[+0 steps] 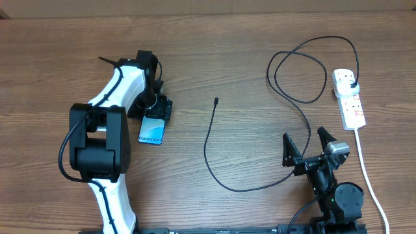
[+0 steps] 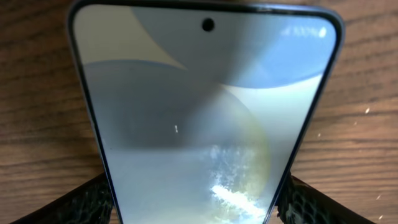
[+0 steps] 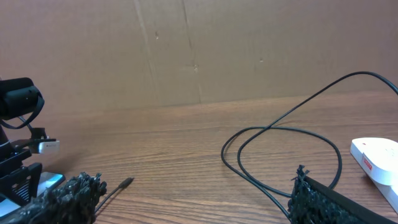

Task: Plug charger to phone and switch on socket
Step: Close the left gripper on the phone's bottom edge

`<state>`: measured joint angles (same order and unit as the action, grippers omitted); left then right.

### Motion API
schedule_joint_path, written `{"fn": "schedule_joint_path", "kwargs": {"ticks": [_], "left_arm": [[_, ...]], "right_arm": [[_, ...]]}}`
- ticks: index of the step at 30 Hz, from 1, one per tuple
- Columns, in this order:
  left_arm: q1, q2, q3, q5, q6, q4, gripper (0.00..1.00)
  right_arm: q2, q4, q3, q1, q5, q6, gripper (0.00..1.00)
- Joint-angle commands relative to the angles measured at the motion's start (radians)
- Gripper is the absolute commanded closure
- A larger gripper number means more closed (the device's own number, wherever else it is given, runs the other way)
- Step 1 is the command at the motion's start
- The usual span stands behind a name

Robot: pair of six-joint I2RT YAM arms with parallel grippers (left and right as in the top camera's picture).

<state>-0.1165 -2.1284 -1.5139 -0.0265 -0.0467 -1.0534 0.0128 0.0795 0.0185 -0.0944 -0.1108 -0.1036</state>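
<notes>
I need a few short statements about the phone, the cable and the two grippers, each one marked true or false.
1. The cable's tip is already plugged into the phone. False: the tip lies on the table, apart from the phone.
2. The left gripper has one finger on each side of the phone. True.
3. The right gripper holds the cable. False: it is open and empty, and the cable lies loose on the table.
4. The cable's black plug sits in the white power strip. True.
</notes>
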Motion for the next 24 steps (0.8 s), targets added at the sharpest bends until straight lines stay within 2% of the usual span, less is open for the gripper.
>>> {"fn": "schedule_joint_path", "kwargs": {"ticks": [1, 5, 16, 24], "left_arm": [[-0.008, -0.043, 0.005, -0.055, -0.095, 0.0, 0.14], [-0.009, -0.043, 0.005, -0.056, -0.138, 0.0, 0.15], [-0.008, -0.043, 0.005, -0.106, -0.165, 0.008, 0.16], [-0.008, -0.043, 0.005, -0.106, -0.278, 0.006, 0.17]], "right_arm": [[-0.01, -0.005, -0.01, -0.007, 0.013, 0.0, 0.0], [-0.01, -0.005, -0.01, -0.007, 0.013, 0.0, 0.0], [-0.01, -0.005, -0.01, -0.007, 0.013, 0.0, 0.0], [-0.01, -0.005, -0.01, -0.007, 0.013, 0.0, 0.0]]}}
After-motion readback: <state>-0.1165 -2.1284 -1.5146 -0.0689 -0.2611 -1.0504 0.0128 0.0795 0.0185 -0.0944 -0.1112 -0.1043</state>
